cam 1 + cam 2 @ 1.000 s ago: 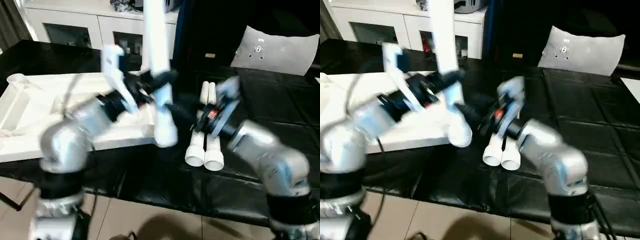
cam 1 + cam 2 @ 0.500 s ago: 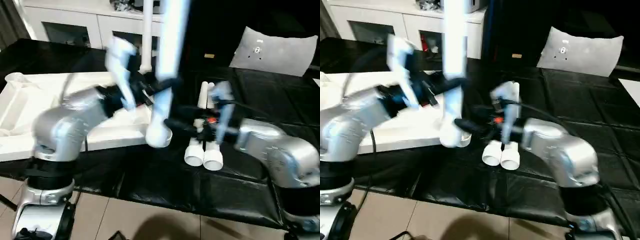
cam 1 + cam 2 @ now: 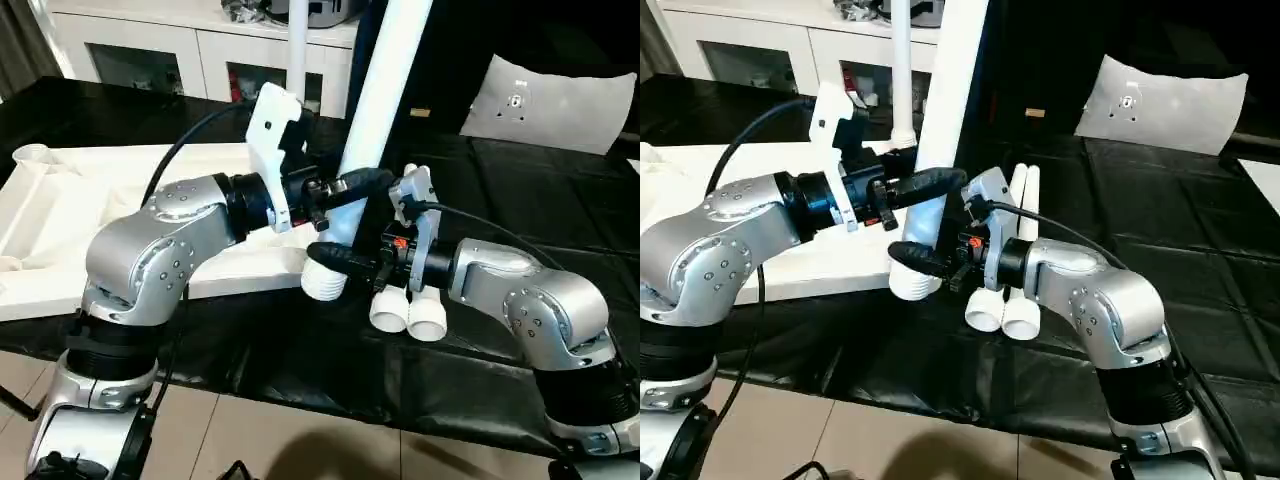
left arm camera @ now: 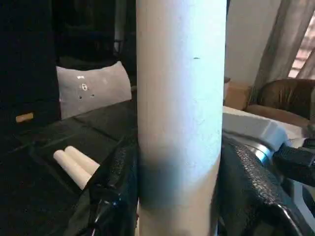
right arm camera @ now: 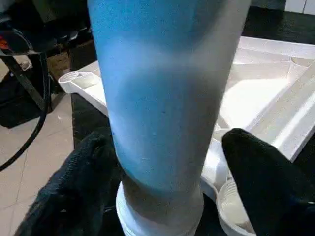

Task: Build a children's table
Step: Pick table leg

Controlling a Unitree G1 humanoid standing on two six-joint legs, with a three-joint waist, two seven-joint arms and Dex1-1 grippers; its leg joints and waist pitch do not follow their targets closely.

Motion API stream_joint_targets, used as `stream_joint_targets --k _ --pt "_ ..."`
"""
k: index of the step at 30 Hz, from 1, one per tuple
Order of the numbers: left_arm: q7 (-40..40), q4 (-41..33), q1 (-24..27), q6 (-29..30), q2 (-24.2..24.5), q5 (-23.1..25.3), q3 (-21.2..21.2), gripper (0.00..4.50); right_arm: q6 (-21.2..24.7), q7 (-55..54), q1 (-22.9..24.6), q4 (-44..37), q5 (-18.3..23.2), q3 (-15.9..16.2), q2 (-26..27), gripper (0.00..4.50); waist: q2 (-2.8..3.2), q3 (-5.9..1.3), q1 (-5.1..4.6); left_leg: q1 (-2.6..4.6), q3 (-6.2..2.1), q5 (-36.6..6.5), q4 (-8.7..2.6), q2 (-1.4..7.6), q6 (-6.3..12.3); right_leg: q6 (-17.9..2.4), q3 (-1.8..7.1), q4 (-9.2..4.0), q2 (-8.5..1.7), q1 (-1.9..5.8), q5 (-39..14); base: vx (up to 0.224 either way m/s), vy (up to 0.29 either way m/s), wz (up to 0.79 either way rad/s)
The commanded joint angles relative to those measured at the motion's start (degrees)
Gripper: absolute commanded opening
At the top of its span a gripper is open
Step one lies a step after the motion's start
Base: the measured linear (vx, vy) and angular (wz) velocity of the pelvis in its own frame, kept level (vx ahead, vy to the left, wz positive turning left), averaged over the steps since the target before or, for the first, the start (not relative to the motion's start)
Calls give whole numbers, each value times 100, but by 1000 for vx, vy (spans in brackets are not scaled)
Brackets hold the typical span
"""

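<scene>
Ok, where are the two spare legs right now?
The two spare legs lie side by side on the black table, right of centre in the head views, just behind the right gripper and beside the upright leg that the left gripper holds.

Pretty even indoor light, sharp and blur-free from the head. Soft sheen on the black table cover (image 3: 560,210), faint glare on silver forearms. Close-up leg (image 4: 179,113) soft, shaded low; blue-tinted near the right wrist, backgrounds dim.
</scene>
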Motion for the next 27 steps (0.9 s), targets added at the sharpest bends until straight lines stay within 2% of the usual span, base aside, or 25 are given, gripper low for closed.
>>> stream_joint_targets --k 1,6,14,17,24,25,27 --pt "-68 -202 -99 -21 0 -14 -34 184 93 -63 -87 24 44 -73 14 324 -9 -426 8 39 -16 -605 -376 242 -151 -695 346 -390 -475 320 -1194 0 0 0" --pt "-122 -277 -72 23 -13 -53 -49 184 110 -57 -93 66 104 -143 90 281 1 -427 7 39 -19 -616 -378 247 -163 -741 347 -378 -475 324 -1095 0 0 0" --pt "-145 -319 -80 88 -78 -173 23 184 183 -47 -59 71 228 -216 158 206 3 -427 6 37 -17 -639 -376 240 -179 -705 346 -388 -471 324 -1153 0 0 0" --pt "-176 -350 -79 126 -77 -205 26 184 195 -52 -49 82 259 -244 183 196 26 -426 10 44 -23 -661 -379 242 -192 -718 343 -384 -470 319 -1155 0 0 0" --pt "-252 -428 -49 199 -84 -304 32 184 158 -57 -23 92 277 -274 185 194 12 -428 9 38 -20 -661 -379 240 -194 -720 343 -383 -470 328 -1139 0 0 0" --pt "-241 -434 -51 222 -98 -331 61 184 130 -41 -13 83 270 -277 179 194 37 -430 8 42 -23 -659 -376 242 -199 -725 345 -386 -470 323 -1115 0 0 0" --pt "-237 -441 -46 233 -93 -338 74 184 112 -30 5 71 271 -276 168 194 31 -432 11 40 -22 -660 -376 240 -199 -736 344 -385 -469 329 -1093 0 0 0"
